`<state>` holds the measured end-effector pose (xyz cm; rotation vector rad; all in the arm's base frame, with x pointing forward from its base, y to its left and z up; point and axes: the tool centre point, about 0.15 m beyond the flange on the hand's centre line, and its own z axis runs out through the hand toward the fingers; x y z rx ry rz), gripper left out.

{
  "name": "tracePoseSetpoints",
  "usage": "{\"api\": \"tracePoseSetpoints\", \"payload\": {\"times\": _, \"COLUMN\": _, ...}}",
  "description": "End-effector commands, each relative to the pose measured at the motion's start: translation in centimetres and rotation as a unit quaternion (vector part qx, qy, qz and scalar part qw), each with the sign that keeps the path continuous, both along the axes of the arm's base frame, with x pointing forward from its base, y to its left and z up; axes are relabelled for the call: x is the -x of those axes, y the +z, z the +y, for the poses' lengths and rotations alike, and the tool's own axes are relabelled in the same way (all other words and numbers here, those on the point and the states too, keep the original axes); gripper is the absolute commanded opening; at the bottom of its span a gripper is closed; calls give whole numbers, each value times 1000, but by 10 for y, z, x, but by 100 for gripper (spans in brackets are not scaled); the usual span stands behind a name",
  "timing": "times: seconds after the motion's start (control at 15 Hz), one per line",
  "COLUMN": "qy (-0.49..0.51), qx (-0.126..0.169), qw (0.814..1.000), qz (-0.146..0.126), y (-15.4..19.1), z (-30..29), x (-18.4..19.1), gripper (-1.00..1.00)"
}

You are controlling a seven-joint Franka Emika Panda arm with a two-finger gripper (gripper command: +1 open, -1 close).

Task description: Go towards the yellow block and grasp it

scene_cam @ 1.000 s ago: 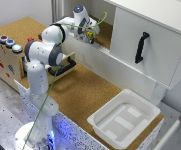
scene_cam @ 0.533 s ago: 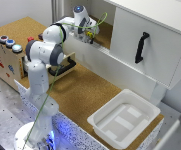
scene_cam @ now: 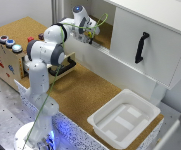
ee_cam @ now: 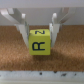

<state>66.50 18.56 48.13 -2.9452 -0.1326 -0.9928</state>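
Yellow block (ee_cam: pixel 40 42) sits between our pincer's (ee_cam: pixel 40 31) two pale fingers (ee_cam: pixel 20 26) in the wrist view, resting on a brown cork surface (ee_cam: pixel 15 54) with a black "R" and a "Z" printed on the faces we see. The fingers are spread, one on each side of the cube; they stand close against its flanks and grip it. Nothing shows the block lifted off the cork.

In the exterior view the pincer (scene_cam: pixel 92 35) reaches into the open compartment of the white cabinet (scene_cam: pixel 155 30) at the far side, where a cork shelf (scene_cam: pixel 106 37) lies behind it (the block itself shows there as a small yellow patch). A thin yellow-green cable (scene_cam: pixel 101 21) arcs beside the wrist. The arm's base stands at the near left on the table (scene_cam: pixel 85 95), whose cork top carries a white tray (scene_cam: pixel 124 117) toward the near right. A wooden box with coloured buttons (scene_cam: pixel 7 50) stands to the left.
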Motion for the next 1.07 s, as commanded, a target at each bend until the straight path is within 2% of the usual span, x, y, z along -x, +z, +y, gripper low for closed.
{"api": "tracePoseSetpoints", "payload": {"times": 0.0, "qy": -30, "qx": 13, "qw": 999, "qz": -23, "y": 29, "z": -18, "x": 38, "gripper": -100}}
{"api": "tracePoseSetpoints", "payload": {"times": 0.27, "qy": -24, "qx": -16, "qw": 999, "qz": -26, "y": 33, "z": -34, "x": 61, "gripper": -100}}
{"api": "tracePoseSetpoints", "payload": {"times": 0.6, "qy": 39, "qx": -42, "qw": 998, "qz": -16, "y": 21, "z": -46, "x": 85, "gripper": -100}}
{"api": "tracePoseSetpoints", "payload": {"times": 0.73, "qy": 71, "qx": -40, "qw": 997, "qz": -10, "y": 17, "z": -46, "x": 95, "gripper": -100}}
{"api": "tracePoseSetpoints", "payload": {"times": 1.0, "qy": 81, "qx": -26, "qw": 996, "qz": -25, "y": 25, "z": -49, "x": 128, "gripper": -100}}
